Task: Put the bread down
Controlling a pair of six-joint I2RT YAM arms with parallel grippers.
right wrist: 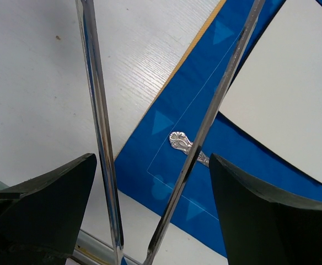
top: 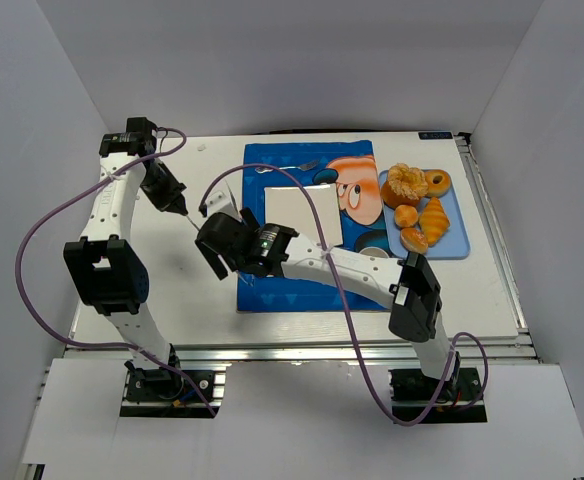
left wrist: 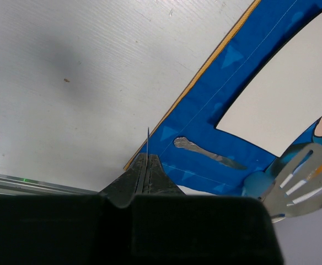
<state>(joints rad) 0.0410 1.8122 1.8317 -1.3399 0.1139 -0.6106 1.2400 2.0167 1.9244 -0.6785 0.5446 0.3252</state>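
The bread, a golden-orange ridged croissant [top: 434, 218], lies on the blue tray [top: 458, 243] at the far right, among round buns and a ruffled pastry. My right gripper [top: 215, 256] hovers over the left edge of the blue placemat [top: 302, 285], far from the tray. In the right wrist view its jaws [right wrist: 153, 157] stand wide apart with the two arms of metal tongs [right wrist: 97, 110] between them; the right finger shows a gap to its arm. My left gripper [top: 179, 208] is shut over bare table left of the mat; a thin metal pin [left wrist: 148, 138] sticks out of its tips [left wrist: 148, 157].
The placemat has a white square [top: 302, 215] and a metal spoon [right wrist: 184, 143] lying on it. A slotted metal tong head [left wrist: 304, 182] shows beside the mat. A ruffled pastry [top: 405, 183], a ring bun [top: 437, 182] and small buns [top: 406, 215] share the tray. White walls enclose the table.
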